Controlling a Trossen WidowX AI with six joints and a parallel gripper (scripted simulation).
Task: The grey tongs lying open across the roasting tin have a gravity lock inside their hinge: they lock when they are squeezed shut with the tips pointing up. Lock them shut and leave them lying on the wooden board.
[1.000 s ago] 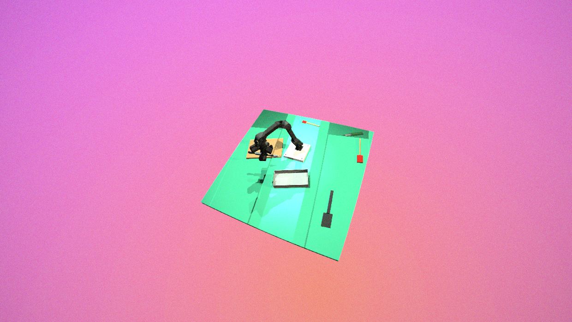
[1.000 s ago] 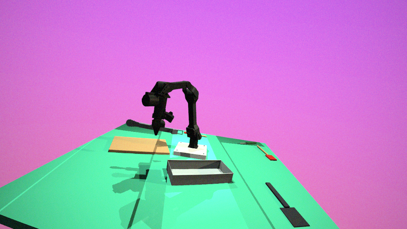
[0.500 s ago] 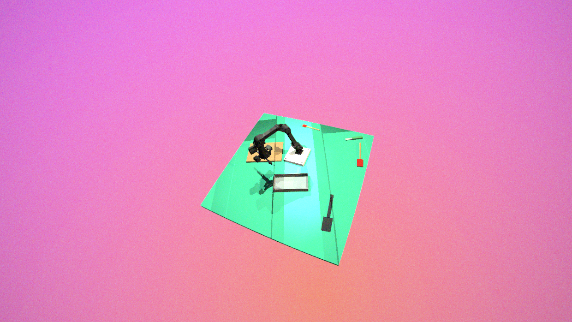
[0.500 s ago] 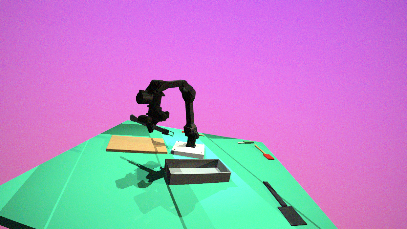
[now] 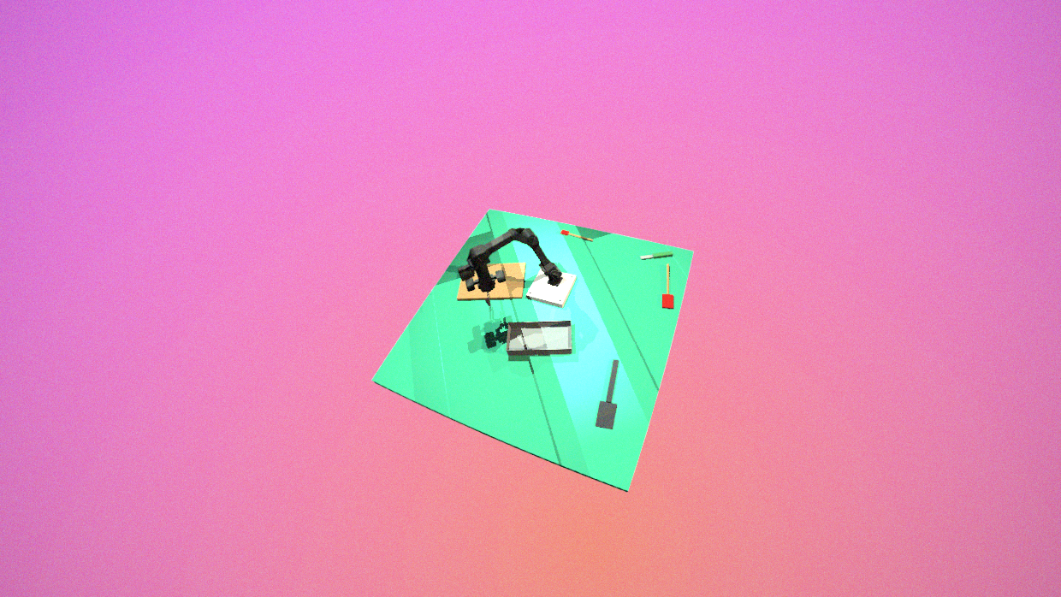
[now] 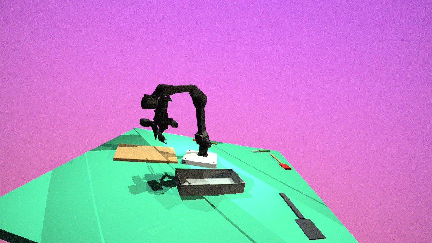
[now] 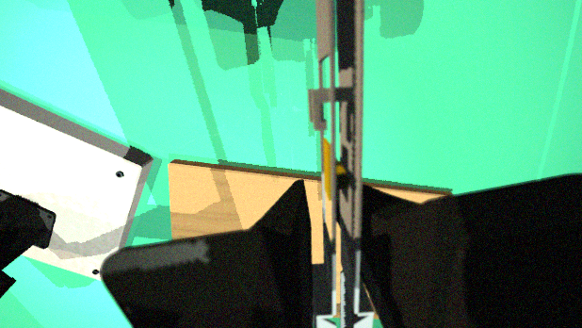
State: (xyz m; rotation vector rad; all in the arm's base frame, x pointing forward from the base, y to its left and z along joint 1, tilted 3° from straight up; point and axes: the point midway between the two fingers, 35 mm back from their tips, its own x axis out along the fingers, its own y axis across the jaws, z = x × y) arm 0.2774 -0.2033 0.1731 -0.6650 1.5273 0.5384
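My gripper (image 5: 488,295) (image 6: 157,136) (image 7: 316,186) is shut on the grey tongs (image 6: 165,140) (image 7: 358,118), above the wooden board (image 5: 516,283) (image 6: 132,155) (image 7: 273,203). In the wrist view the tongs' two arms run close side by side between the fingers, with a yellow part between them. In the exterior view the ring end faces the camera and sits low beside the fingers; the scalloped tips are hidden. Whether the hinge is locked cannot be seen. The roasting tin (image 5: 542,351) (image 6: 211,190) stands apart from the board and holds no tongs.
The white robot base (image 5: 545,292) (image 6: 196,159) (image 7: 47,151) stands right beside the board. A dark spatula (image 5: 606,415) (image 6: 310,229), a red spatula (image 5: 667,301) (image 6: 285,166), a green-handled knife (image 5: 660,256) (image 6: 264,150) and another red-headed tool (image 5: 566,233) lie farther off.
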